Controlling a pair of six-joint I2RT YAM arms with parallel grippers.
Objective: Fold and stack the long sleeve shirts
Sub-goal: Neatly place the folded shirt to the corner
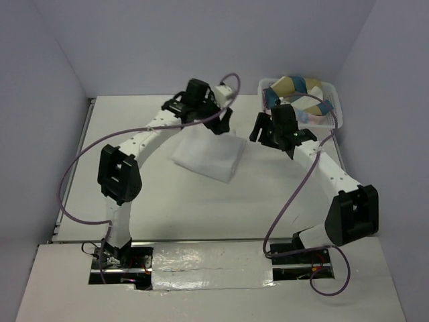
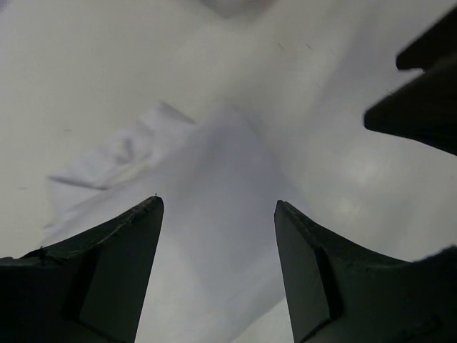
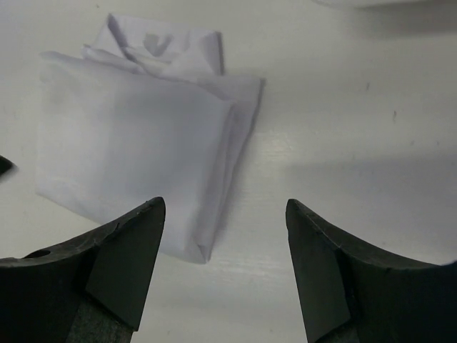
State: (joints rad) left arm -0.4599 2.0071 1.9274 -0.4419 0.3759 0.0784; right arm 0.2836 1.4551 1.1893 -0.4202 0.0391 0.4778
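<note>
Jaws of the left gripper [image 2: 218, 207] stand wide apart and hold nothing. The folded white long sleeve shirt [image 2: 207, 179] lies on the bench [image 2: 86, 71] directly below the gap between them, with its rumpled edge ahead of one jaw. Jaws of the right gripper [image 3: 225, 204] are equally spread and empty. The shirt lies flat ahead of the jaw on the side toward the left arm, its folded edge just ahead of the gap, and bare bench lies ahead of the other jaw. A white basket [image 1: 335, 111] stands beyond the right jaws.
</note>
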